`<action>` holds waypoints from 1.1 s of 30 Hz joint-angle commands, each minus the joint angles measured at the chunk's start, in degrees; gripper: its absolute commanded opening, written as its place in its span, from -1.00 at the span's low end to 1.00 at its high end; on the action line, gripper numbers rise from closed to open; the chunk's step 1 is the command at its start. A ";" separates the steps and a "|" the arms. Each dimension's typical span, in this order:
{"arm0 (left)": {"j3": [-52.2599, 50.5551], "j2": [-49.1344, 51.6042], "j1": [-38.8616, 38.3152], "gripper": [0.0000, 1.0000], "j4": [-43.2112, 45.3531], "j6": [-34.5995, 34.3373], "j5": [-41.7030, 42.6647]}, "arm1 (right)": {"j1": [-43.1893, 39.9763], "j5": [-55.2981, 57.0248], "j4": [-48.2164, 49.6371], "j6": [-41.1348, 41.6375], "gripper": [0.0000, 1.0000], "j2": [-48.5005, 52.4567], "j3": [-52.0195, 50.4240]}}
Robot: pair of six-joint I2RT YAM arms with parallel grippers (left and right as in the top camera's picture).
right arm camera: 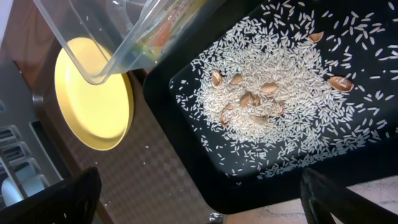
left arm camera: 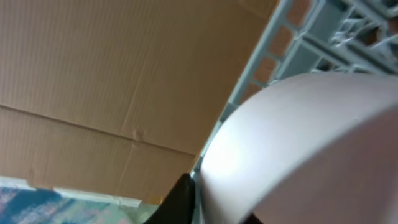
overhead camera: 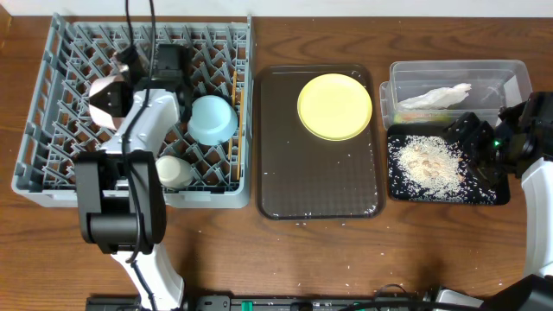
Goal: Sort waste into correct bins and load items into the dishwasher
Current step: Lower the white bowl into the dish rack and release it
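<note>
The dishwasher rack [overhead camera: 52,78] at the left holds a tilted white bowl [overhead camera: 105,102], a light blue bowl [overhead camera: 212,118], a small white cup [overhead camera: 173,170] and chopsticks [overhead camera: 234,121]. My left gripper [overhead camera: 128,76] is shut on the white bowl [left arm camera: 298,143]; its fingers [left arm camera: 180,199] straddle the rim. The yellow plate [overhead camera: 334,105] lies on the brown tray [overhead camera: 320,181]. My right gripper [overhead camera: 471,138] hangs open above the black tray [overhead camera: 492,194], which holds rice scraps [overhead camera: 428,164]. The clear tub [overhead camera: 510,73] holds the white napkin [overhead camera: 436,97].
In the right wrist view the black tray [right arm camera: 261,186] with rice [right arm camera: 267,93] fills the middle. The clear tub [right arm camera: 118,37] and yellow plate [right arm camera: 93,93] are up left. Stray rice grains dot the brown tray. Cardboard [left arm camera: 112,81] stands behind the rack.
</note>
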 commanded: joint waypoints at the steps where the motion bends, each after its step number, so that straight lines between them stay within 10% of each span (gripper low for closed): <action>1: -0.24 0.55 -1.46 -0.70 -0.28 -0.09 2.43 | 0.22 -0.39 -0.17 -0.63 0.99 -0.15 -0.09; 7: -0.24 0.55 -1.68 -0.66 -2.27 -0.09 3.91 | 0.22 -0.39 -0.17 -0.63 0.98 -0.15 -0.09; 12: -0.22 -0.20 -4.13 -0.01 -3.10 -0.11 10.36 | 0.22 -0.39 -0.17 -0.63 0.99 -0.15 -0.09; 18: -0.22 -3.17 -9.86 0.04 -3.10 -0.11 20.26 | 0.22 -0.39 -0.17 -0.63 0.98 -0.15 -0.09; 21: -0.22 -5.95 -12.09 -0.10 -3.34 -0.17 25.03 | 0.22 -0.39 -0.17 -0.63 0.98 -0.15 -0.09; 25: -0.20 -12.35 -13.68 -0.84 -5.35 -4.22 31.91 | 0.22 -0.39 -0.17 -0.63 0.99 -0.15 -0.09; 33: -0.22 -25.49 -2.19 -0.85 -9.40 -8.13 52.33 | 0.22 -0.39 -0.17 -0.63 0.99 -0.15 -0.09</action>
